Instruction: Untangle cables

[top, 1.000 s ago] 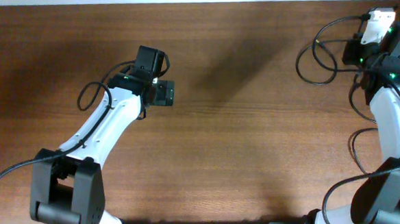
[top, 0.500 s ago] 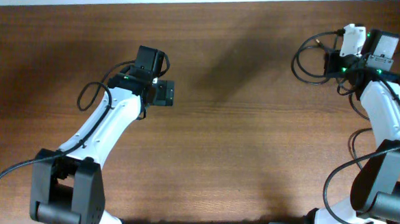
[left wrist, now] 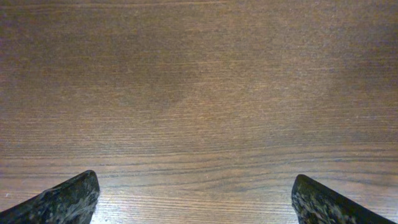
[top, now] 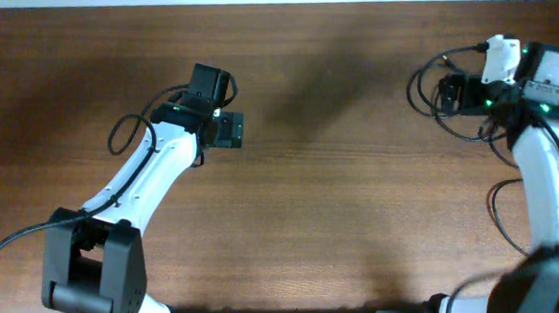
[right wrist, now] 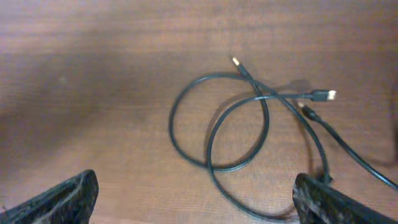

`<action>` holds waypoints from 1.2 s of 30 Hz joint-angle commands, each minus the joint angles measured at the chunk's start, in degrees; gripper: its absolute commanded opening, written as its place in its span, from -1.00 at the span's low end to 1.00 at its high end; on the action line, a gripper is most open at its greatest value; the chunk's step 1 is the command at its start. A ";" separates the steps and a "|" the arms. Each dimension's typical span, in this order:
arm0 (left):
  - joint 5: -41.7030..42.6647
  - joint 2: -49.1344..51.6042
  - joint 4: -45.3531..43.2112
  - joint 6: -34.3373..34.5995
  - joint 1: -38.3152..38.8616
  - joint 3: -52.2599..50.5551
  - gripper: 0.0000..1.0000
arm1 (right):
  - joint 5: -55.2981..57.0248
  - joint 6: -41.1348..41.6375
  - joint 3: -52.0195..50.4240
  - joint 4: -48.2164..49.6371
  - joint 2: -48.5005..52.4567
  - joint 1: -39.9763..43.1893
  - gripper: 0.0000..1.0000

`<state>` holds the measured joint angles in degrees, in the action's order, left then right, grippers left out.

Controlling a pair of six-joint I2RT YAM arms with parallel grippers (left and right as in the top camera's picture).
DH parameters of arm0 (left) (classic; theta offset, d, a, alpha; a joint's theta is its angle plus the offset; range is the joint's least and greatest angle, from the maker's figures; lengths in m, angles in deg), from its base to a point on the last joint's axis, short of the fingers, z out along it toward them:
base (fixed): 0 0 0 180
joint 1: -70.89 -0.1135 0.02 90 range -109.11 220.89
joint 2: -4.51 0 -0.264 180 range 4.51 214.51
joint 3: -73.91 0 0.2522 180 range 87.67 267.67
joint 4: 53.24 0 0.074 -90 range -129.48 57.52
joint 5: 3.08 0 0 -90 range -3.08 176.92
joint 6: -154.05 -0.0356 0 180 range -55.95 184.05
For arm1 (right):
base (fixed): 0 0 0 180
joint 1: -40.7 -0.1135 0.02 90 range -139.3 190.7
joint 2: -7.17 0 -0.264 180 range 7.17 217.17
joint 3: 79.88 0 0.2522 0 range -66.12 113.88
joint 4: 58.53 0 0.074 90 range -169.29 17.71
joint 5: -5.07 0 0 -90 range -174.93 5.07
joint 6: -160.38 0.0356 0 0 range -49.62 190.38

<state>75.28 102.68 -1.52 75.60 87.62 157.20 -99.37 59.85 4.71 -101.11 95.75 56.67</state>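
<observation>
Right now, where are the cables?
The cables lie in loose overlapping loops on the table, right of centre in the right wrist view, just ahead of the open right claw. Overhead, that is the far right corner.

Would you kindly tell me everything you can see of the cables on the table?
The cables are thin, black, flexible cords, seemingly rubber-sheathed, lying flat on the wooden table in loose overlapping loops, not a tight knot. Three small plug ends with pale metal tips show in the right wrist view, near where the strands cross, and one strand runs off toward the lower right edge. The open right gripper holds none of them.
</observation>
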 commanded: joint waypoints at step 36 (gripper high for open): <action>-0.83 0.44 -0.11 -0.92 -0.35 0.26 0.98 | -12.17 0.57 0.74 -30.49 -19.02 -0.33 0.97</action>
<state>75.28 102.68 -1.52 75.60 87.62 157.20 -110.58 60.16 4.97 -131.49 76.64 56.67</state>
